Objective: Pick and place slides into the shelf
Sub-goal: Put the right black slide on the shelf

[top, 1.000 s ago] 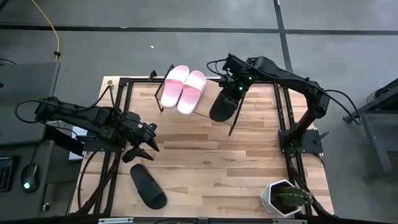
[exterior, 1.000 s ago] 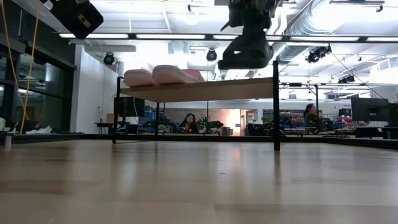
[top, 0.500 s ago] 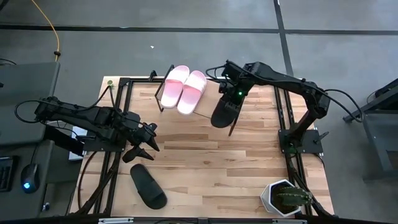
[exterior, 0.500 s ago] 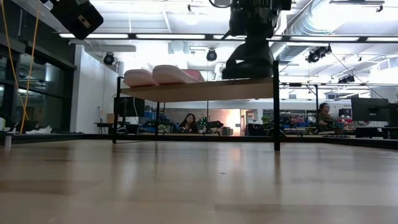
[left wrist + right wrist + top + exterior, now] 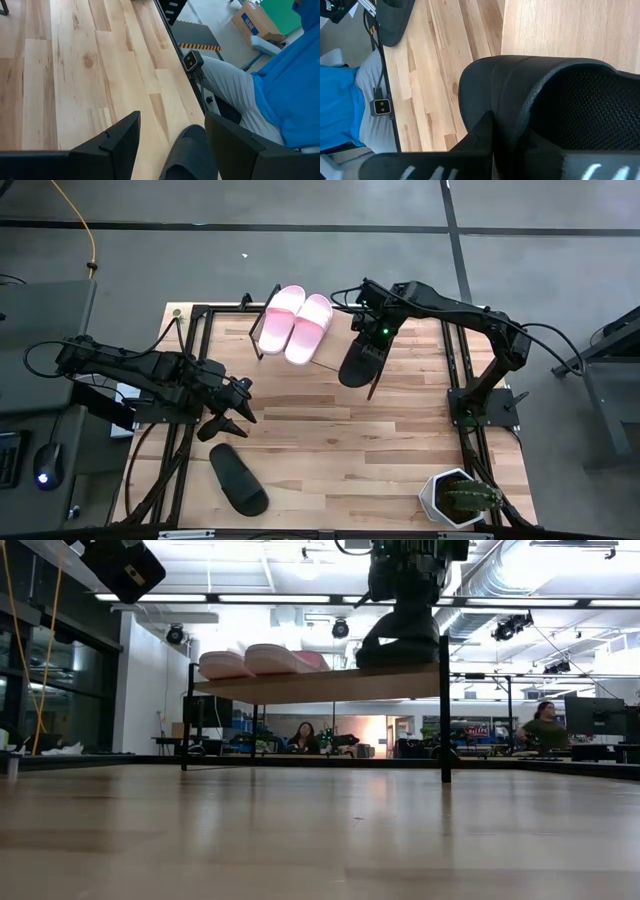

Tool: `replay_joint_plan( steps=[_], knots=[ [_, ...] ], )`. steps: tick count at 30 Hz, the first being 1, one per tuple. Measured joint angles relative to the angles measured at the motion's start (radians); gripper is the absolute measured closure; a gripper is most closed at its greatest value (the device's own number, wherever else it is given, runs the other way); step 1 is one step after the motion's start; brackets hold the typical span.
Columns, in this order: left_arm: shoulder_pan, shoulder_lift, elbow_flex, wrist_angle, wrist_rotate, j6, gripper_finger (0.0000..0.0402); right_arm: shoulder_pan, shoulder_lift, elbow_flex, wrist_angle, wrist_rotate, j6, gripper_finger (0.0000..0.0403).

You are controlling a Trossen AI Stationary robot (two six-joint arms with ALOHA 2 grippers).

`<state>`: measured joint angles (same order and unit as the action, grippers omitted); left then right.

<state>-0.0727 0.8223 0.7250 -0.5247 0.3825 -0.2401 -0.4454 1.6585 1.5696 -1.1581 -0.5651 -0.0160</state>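
Risking slip off slanted light-wood shelf [image 5: 330,345]: black slide [image 5: 359,360] gripped by right gripper [image 5: 374,330], overhanging edge; left gripper [image 5: 232,408] open.

- We see the table [image 5: 330,430] as pale wood planks with visible grain and knots; in the low view it takes on a soft sheen.
- The shelf [image 5: 335,355] board is smooth light wood, finer-grained than the planks, on thin black metal legs.
- The black slide [image 5: 545,100] in the right gripper [image 5: 372,330] looks like matt rubbery foam, with a fine pebbled texture inside its strap.
- The other black slide [image 5: 238,479] on the table looks equally matt.
- The pink slides [image 5: 295,322] look smooth and softly matt.
- The left gripper [image 5: 170,140] fingers [image 5: 115,142] look like hard matt black plastic.
- The person's blue top [image 5: 290,90] looks like cloth.
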Motion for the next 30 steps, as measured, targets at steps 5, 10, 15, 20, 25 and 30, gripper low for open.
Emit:
replay_joint_plan(
  steps=[5,10,15,20,25,30],
  knots=[
    [0.0,0.0,0.0,0.0,0.0,0.0,0.0192,0.0,0.0,0.0,-0.006,-0.002,0.0,0.0354],
    [0.0,0.0,0.0,0.0,0.0,0.001,0.0192,0.0,0.002,-0.002,-0.014,0.016,-0.024,0.0315],
    [0.0,0.0,0.0,0.0,0.0,0.001,0.0192,0.0,0.002,-0.002,-0.021,0.043,-0.024,0.03],
    [0.0,0.0,0.0,0.0,0.0,0.001,0.0192,0.0,0.002,-0.002,-0.024,0.043,0.016,0.0299],
    [0.0,0.0,0.0,0.0,0.0,0.0,0.0192,0.002,0.002,-0.002,-0.027,0.037,0.011,0.0299],
    [0.0,0.0,0.0,0.0,0.0,0.0,0.0192,0.0,0.002,-0.002,-0.031,0.038,0.006,0.0299]
  ],
)
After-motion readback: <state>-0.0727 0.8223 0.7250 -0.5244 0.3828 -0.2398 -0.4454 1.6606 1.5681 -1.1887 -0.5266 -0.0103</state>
